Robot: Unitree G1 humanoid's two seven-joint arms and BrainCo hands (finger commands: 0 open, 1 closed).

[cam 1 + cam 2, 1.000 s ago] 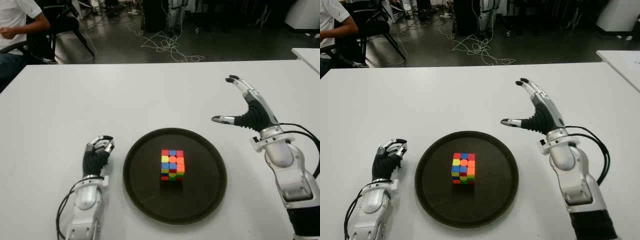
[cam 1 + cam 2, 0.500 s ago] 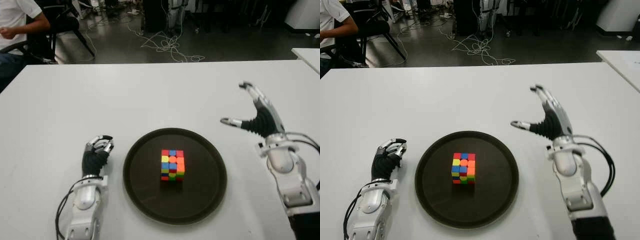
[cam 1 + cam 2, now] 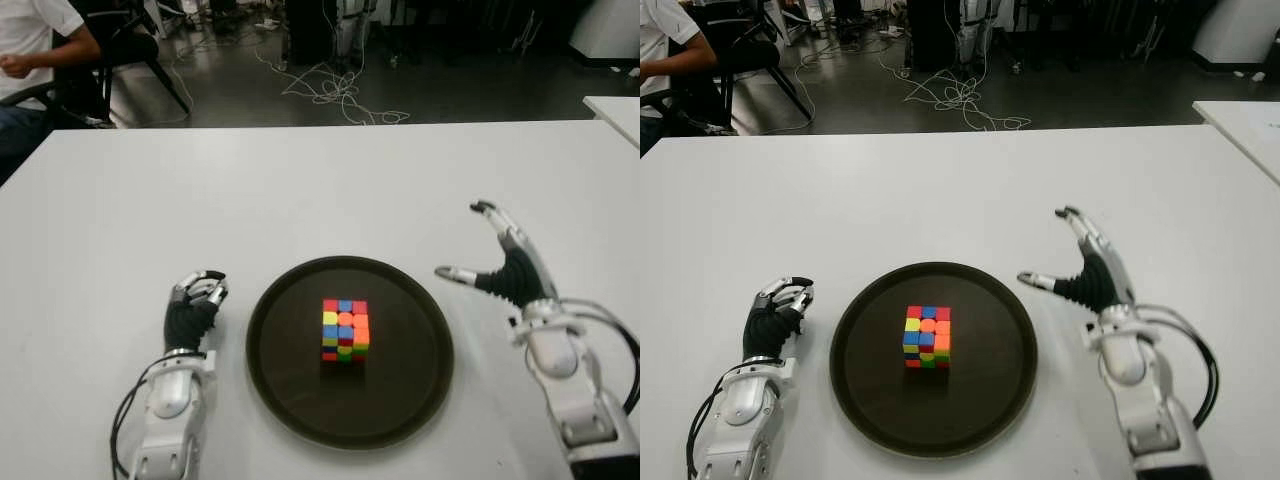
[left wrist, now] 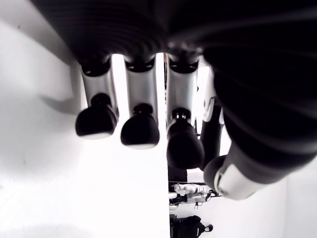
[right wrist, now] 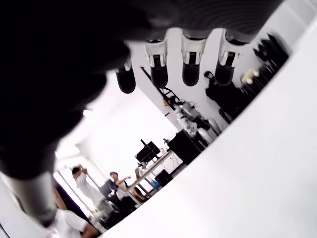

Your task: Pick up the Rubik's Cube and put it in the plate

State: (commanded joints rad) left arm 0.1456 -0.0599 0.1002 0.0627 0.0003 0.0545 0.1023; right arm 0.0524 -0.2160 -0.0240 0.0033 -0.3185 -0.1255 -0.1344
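Observation:
The Rubik's Cube (image 3: 344, 330) stands upright in the middle of the round dark plate (image 3: 290, 400) on the white table (image 3: 250, 190). My right hand (image 3: 497, 265) hovers just right of the plate's rim, fingers spread, thumb toward the plate, holding nothing. In the right wrist view its fingertips (image 5: 191, 74) are extended with nothing between them. My left hand (image 3: 193, 305) shows to the left of the plate with its fingers curled, empty; the left wrist view shows the curled fingertips (image 4: 140, 131) above the white table.
A person in a white shirt (image 3: 35, 40) sits on a chair past the table's far left corner. Cables (image 3: 330, 85) lie on the dark floor behind. A second white table's corner (image 3: 615, 110) shows at the far right.
My right hand has drawn back toward me and lowered, from the far right of the plate to beside its right rim. The cube, plate and left hand have not moved.

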